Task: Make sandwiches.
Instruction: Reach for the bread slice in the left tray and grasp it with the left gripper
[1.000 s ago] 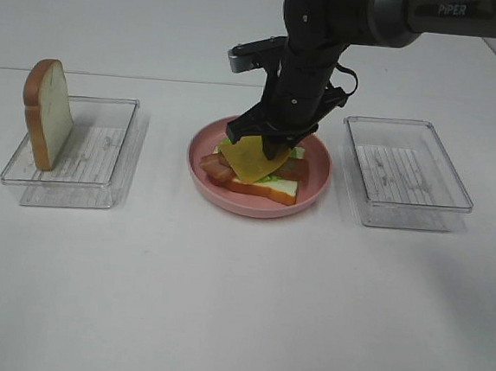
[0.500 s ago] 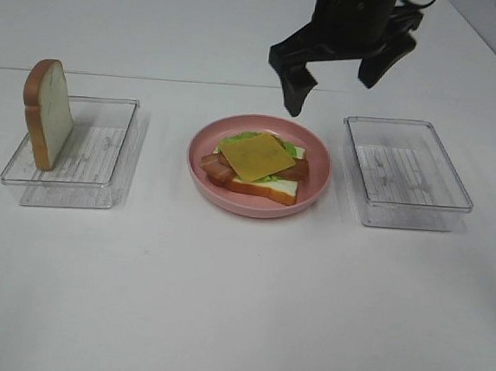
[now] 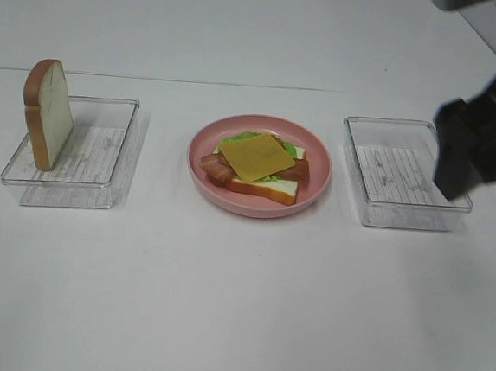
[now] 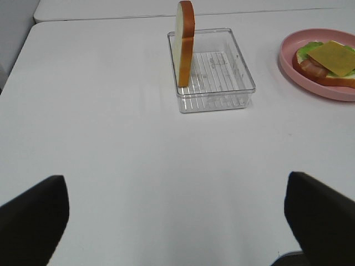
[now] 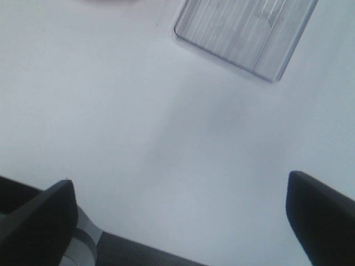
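**Right arm out at the far edge, sandwich lying free on the plate**

Right gripper (image 3: pixel 482 145) at the right border of the overhead view, blurred, above the outer side of the right tray (image 3: pixel 406 171); fingers spread wide, nothing between them. Left gripper (image 4: pixel 177 221) high over bare table (image 3: pixel 237 306), fingers (image 4: pixel 33 213) wide apart, holding nothing.

Half-built sandwich (image 3: pixel 257 166) on the pink plate (image 3: pixel 317 187), mid-table: cheese square (image 3: pixel 256 157) on top, tilted corner-wise, bacon and lettuce poking out beneath, bread at the bottom. No gripper near it.

Spare bread slice (image 3: pixel 47 114) on edge in the left tray (image 3: pixel 101 173), against its outer wall.

Trays flank the plate, each well apart from it. Wide white surface in front of all three.
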Controlling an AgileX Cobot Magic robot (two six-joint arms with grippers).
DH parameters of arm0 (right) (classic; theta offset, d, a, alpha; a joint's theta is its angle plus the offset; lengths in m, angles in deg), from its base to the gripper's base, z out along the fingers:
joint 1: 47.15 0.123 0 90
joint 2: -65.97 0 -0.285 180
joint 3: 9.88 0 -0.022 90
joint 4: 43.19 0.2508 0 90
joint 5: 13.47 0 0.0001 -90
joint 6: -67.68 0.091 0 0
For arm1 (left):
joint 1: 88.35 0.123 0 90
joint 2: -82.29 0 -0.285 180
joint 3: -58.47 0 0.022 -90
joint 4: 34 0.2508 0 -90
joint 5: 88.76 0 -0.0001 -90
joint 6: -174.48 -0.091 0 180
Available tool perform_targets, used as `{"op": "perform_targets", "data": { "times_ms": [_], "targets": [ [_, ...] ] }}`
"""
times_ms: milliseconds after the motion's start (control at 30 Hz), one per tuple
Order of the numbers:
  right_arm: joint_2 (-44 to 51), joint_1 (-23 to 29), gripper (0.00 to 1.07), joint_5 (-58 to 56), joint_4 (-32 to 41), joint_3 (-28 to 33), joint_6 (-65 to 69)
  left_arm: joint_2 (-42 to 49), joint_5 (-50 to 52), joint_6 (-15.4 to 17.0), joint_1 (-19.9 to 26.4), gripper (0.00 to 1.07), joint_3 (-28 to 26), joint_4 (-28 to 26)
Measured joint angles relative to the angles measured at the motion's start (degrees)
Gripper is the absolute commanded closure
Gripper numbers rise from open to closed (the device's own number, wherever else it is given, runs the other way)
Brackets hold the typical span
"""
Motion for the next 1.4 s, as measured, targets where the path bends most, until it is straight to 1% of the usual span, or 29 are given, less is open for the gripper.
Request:
{"op": "perform_targets", "data": {
  "times_ms": [33, 67, 133, 167, 200, 233, 267, 300, 333, 367, 400, 433, 467, 500, 533, 567, 600, 633, 667, 700, 767, 800, 867, 1000, 1033, 1100, 1133, 1200, 1400],
  "targets": [
    [2.8, 0.0, 0.08, 0.0, 0.0, 3.0, 0.7, 0.0, 0.0, 0.0, 0.0, 0.09, 0.0, 0.0],
    [2.8, 0.0, 0.08, 0.0, 0.0, 3.0, 0.7, 0.0, 0.0, 0.0, 0.0, 0.09, 0.0, 0.0],
    [12.9, 0.0, 0.08, 0.2, 0.0, 14.2, 2.7, 0.0, 0.0, 0.0, 0.0, 0.09, 0.0, 0.0],
    [12.9, 0.0, 0.08, 0.2, 0.0, 14.2, 2.7, 0.0, 0.0, 0.0, 0.0, 0.09, 0.0, 0.0],
    [15.6, 0.0, 0.08, 0.5, -0.1, 17.2, 3.2, 0.0, 0.0, 0.0, 0.0, 0.09, 0.0, 0.0],
    [20.4, -0.6, 0.08, 0.9, 0.1, 22.4, 3.8, 0.0, 0.0, 0.0, 0.0, 0.09, 0.0, 0.0],
    [20.4, -0.6, 0.08, 0.9, 0.1, 22.4, 3.8, 0.0, 0.0, 0.0, 0.0, 0.09, 0.0, 0.0],
    [22.9, -1.5, 0.08, 1.0, 0.6, 25.2, 4.1, 0.0, 0.0, 0.0, 0.0, 0.09, 0.0, 0.0],
    [27.1, -4.4, 0.08, 1.1, 1.7, 29.8, 4.0, 0.0, 0.0, 0.0, 0.0, 0.09, 0.0, 0.0],
    [27.1, -4.4, 0.08, 1.1, 1.7, 29.8, 4.0, 0.0, 0.0, 0.0, 0.0, 0.09, 0.0, 0.0],
    [31.3, -8.1, 0.08, 1.1, 3.1, 33.9, 3.5, 0.0, 0.0, 0.0, 0.0, 0.09, 0.0, 0.0],
    [31.3, -8.1, 0.08, 1.1, 3.1, 33.9, 3.5, 0.0, 0.0, 0.0, 0.0, 0.09, 0.0, 0.0],
    [33.7, -10.2, 0.08, 1.1, 4.1, 35.3, 2.9, 0.0, 0.0, 0.0, 0.0, 0.09, 0.0, 0.0],
    [38.5, -13.8, 0.08, 1.4, 6.8, 36.3, 0.9, 0.0, 0.0, 0.0, 0.0, 0.09, 0.0, 0.0],
    [38.5, -13.8, 0.08, 1.4, 6.8, 36.3, 0.9, 0.0, 0.0, 0.0, 0.0, 0.09, 0.0, 0.0],
    [43.0, -17.2, 0.08, 2.4, 9.2, 36.4, -1.9, 0.0, 0.0, 0.0, 0.0, 0.09, 0.0, 0.0],
    [45.6, -18.7, 0.08, 3.0, 10.7, 36.4, -3.0, 0.0, 0.0, 0.0, 0.0, 0.09, 0.0, 0.0],
    [45.6, -18.7, 0.08, 3.0, 10.7, 36.4, -3.0, 0.0, 0.0, 0.0, 0.0, 0.09, 0.0, 0.0],
    [50.1, -21.1, 0.08, 4.0, 12.0, 37.0, -5.0, 0.0, 0.0, 0.0, 0.0, 0.09, 0.0, 0.0],
    [50.1, -21.1, 0.08, 4.0, 12.0, 37.0, -5.0, 0.0, 0.0, 0.0, 0.0, 0.09, 0.0, 0.0],
    [56.8, -23.8, 0.08, 4.5, 12.1, 38.0, -6.8, 0.0, 0.0, 0.0, 0.0, 0.09, 0.0, 0.0],
    [56.8, -23.8, 0.08, 4.5, 12.1, 38.0, -6.8, 0.0, 0.0, 0.0, 0.0, 0.09, 0.0, 0.0],
    [61.4, -24.5, 0.08, 4.6, 12.1, 38.2, -7.0, 0.0, 0.0, 0.0, 0.0, 0.09, 0.0, 0.0],
    [65.0, -24.5, 0.08, 4.6, 12.1, 38.3, -7.0, 0.0, 0.0, 0.0, 0.0, 0.09, 0.0, 0.0],
    [67.6, -24.5, 0.08, 4.6, 12.1, 38.3, -7.0, 0.0, 0.0, 0.0, 0.0, 0.09, 0.0, 0.0],
    [69.2, -24.5, 0.08, 4.6, 12.1, 38.3, -7.0, 0.0, 0.0, 0.0, 0.0, 0.09, 0.0, 0.0],
    [72.2, -24.5, 0.08, 4.7, 12.1, 38.3, -7.0, 0.0, 0.0, 0.0, 0.0, 0.09, 0.0, 0.0],
    [74.4, -24.5, 0.08, 4.6, 12.1, 38.3, -7.0, 0.0, 0.0, 0.0, 0.0, 0.09, 0.0, 0.0],
    [74.9, -25.2, 0.08, 4.6, 12.2, 38.3, -7.0, 0.0, 0.0, 0.0, 0.0, 0.09, 0.0, 0.0]
  ]
}}
